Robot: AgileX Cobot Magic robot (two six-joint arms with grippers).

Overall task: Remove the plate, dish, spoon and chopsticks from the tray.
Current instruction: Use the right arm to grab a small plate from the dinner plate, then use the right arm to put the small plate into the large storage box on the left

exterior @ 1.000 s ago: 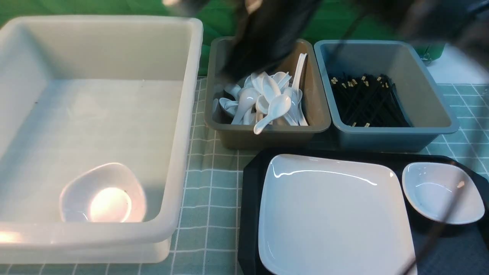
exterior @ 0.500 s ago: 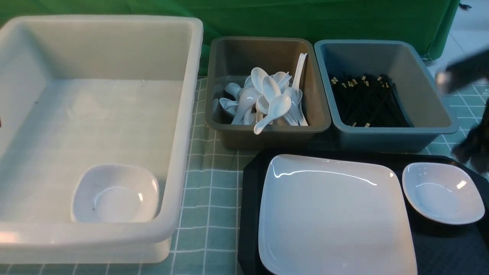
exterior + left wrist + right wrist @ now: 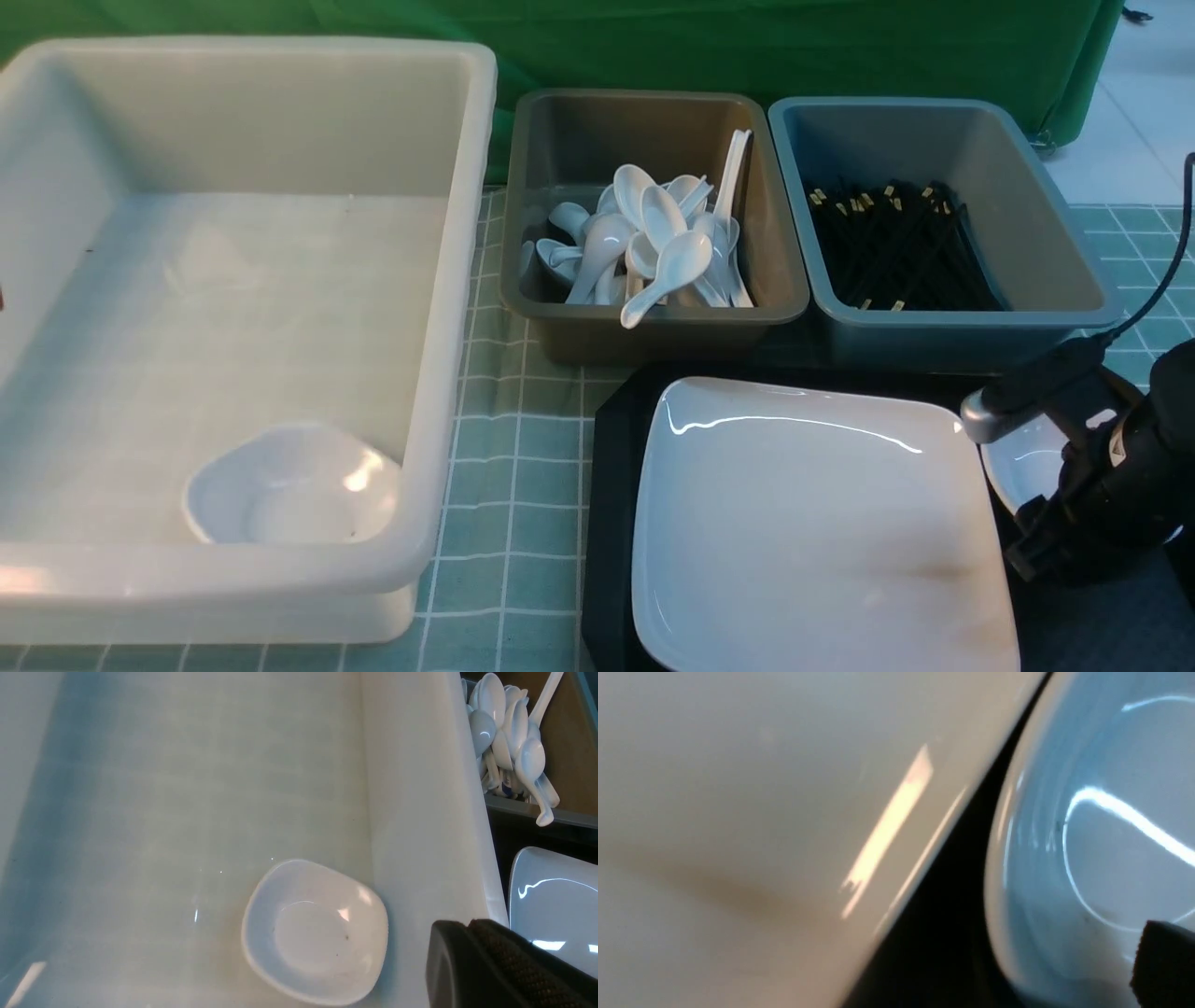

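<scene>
The big white square plate [image 3: 812, 523] lies on the black tray [image 3: 611, 448]. To its right on the tray sits a small white dish [image 3: 1027, 462], mostly covered by my right arm. My right gripper [image 3: 1032, 560] is down at this dish. The right wrist view shows one dark finger [image 3: 1164, 966] over the dish's hollow [image 3: 1087, 835] with nothing against its pad, so the jaws stand open. My left gripper [image 3: 467, 926] is shut and empty outside the front view. Spoons and chopsticks show only in the bins.
A large white tub [image 3: 457, 280] at the left holds one small dish [image 3: 289, 485]. Behind the tray, a brown bin [image 3: 653, 317] holds several white spoons and a grey-blue bin [image 3: 962, 327] holds several black chopsticks. A green checked cloth covers the table.
My right arm swept across the back of the view, then came down from the right onto the tray's small dish. The dish in the white tub slid a little to the right.
</scene>
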